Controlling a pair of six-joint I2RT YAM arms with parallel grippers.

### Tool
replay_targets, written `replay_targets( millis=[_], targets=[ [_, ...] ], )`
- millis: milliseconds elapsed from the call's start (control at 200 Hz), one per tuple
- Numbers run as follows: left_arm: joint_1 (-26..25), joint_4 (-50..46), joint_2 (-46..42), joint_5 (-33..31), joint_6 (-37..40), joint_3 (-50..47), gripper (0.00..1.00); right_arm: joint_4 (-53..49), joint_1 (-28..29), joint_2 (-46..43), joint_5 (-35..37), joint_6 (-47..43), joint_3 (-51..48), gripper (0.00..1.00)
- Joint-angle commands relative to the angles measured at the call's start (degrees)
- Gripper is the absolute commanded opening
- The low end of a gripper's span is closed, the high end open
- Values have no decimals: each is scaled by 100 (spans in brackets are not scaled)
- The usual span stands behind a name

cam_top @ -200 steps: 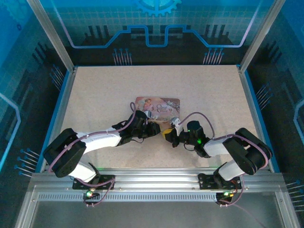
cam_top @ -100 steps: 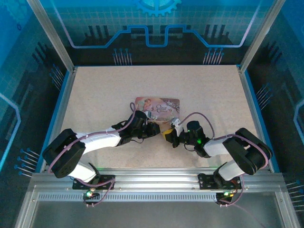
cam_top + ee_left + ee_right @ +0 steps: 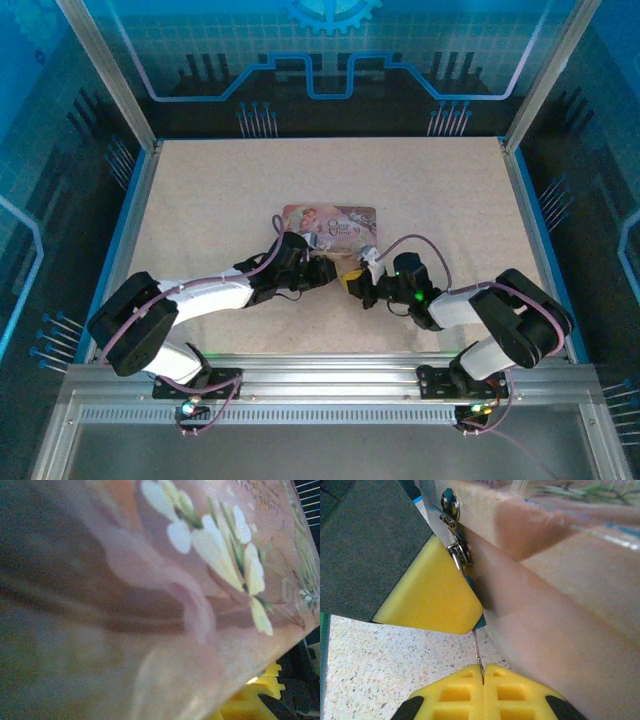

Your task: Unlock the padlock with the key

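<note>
The pink picture tin (image 3: 330, 222) lies mid-table, and both grippers meet at its near edge. In the right wrist view the small blue padlock (image 3: 460, 554) hangs from the tin's metal hasp (image 3: 450, 502). It is wedged between the tin's side (image 3: 555, 610) and a yellow finger (image 3: 430, 597) of my left gripper (image 3: 328, 268). The left gripper's other finger is hidden. My right gripper (image 3: 482, 669) is shut on the thin dark key (image 3: 478, 652). The key's blade points up under that left finger, so its tip is hidden. In the left wrist view the tin's lid (image 3: 150, 580) is blurred and very close.
Blue rails (image 3: 135, 215) and glass walls ring the speckled table (image 3: 220, 190). Bare tabletop lies behind and on both sides of the tin. Both forearms lie low along the near part of the table, elbows out toward the side rails.
The tin has shifted a little to the left. Both arms and grippers stand nearly as before.
</note>
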Motion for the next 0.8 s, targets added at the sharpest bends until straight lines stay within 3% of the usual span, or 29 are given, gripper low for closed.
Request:
replay_targets(
  millis=[0, 470, 795],
  targets=[
    [13, 122, -192, 213, -86, 179, 26, 419, -125, -76, -162, 66, 104, 0],
    [17, 179, -205, 350, -163, 221, 25, 436, -150, 60, -420, 62, 228, 0],
    [229, -151, -494, 489, 1, 224, 26, -200, -144, -380, -193, -213, -25, 0]
  ],
)
